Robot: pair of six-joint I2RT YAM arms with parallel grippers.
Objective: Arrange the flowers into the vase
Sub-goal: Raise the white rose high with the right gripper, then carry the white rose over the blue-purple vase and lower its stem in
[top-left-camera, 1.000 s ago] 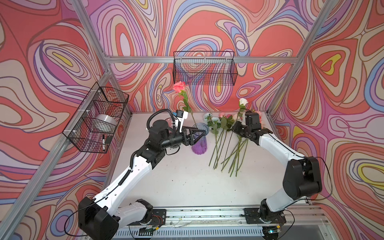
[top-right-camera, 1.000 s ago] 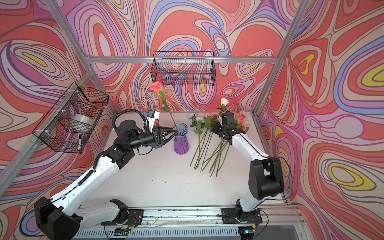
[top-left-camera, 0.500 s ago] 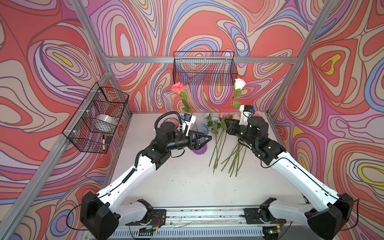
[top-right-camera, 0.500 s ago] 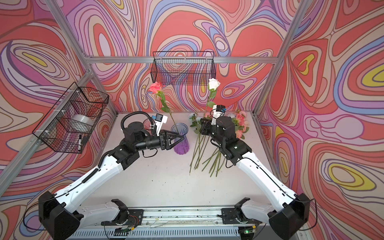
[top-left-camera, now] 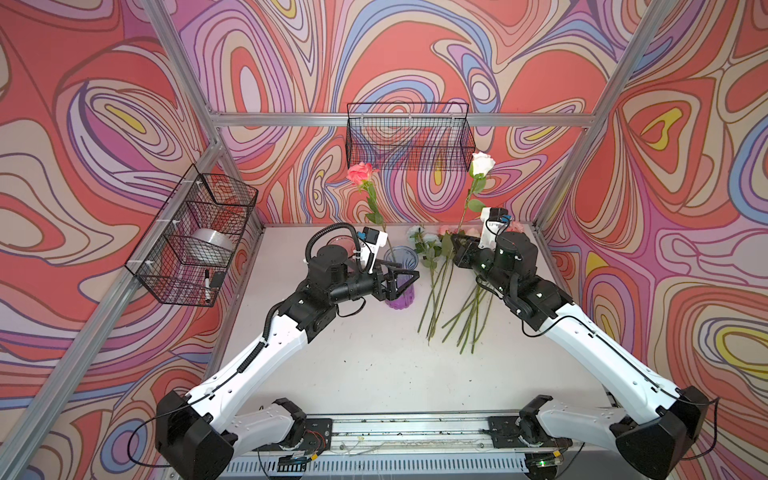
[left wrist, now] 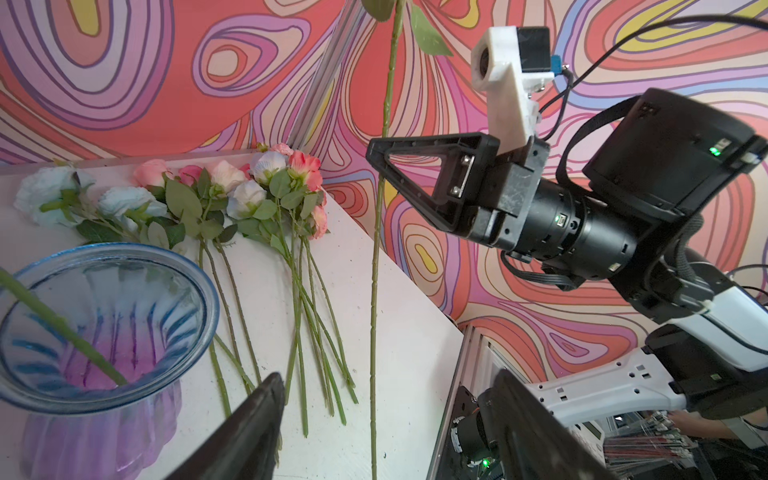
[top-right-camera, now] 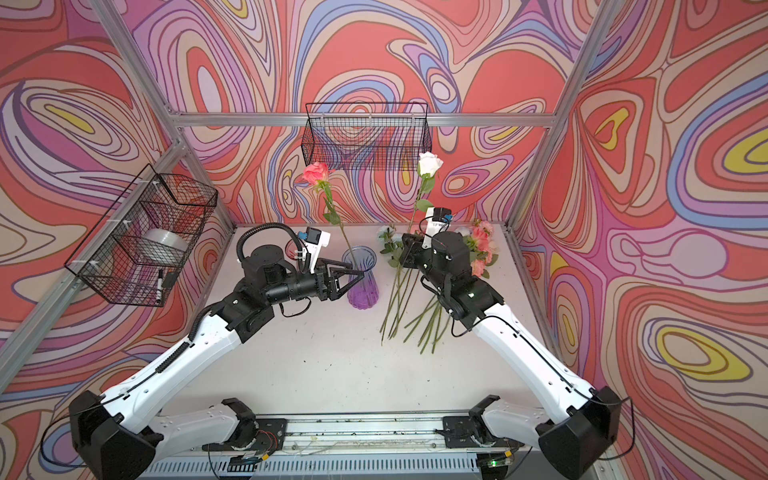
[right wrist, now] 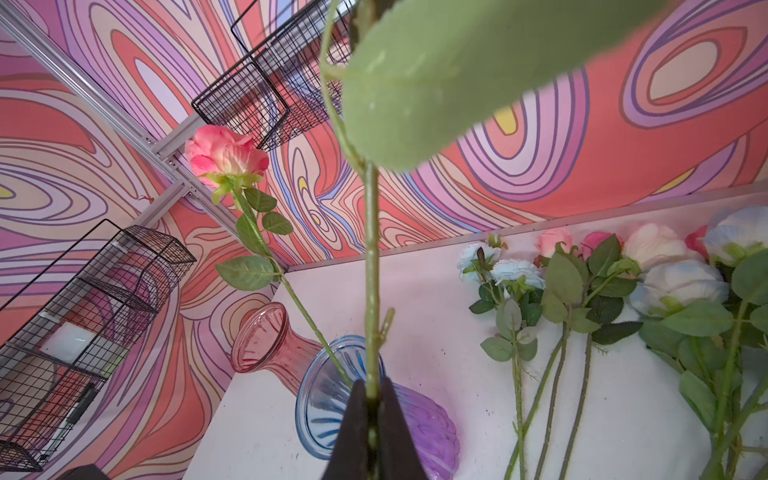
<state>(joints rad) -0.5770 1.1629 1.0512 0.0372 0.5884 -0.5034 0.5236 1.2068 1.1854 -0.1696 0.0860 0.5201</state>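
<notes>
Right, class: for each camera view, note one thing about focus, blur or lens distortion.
Right wrist view: the leaf near the lens is a soft blur, while the pink rose is sharp. Left wrist view: the stem in the vase is soft. Both top views: frame posts splay outward, a wide-angle look; lighting even.

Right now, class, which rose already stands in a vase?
The pink rose, its stem inside the blue-purple vase. The white rose is clamped in the right gripper; the other roses lie on the table.
</notes>
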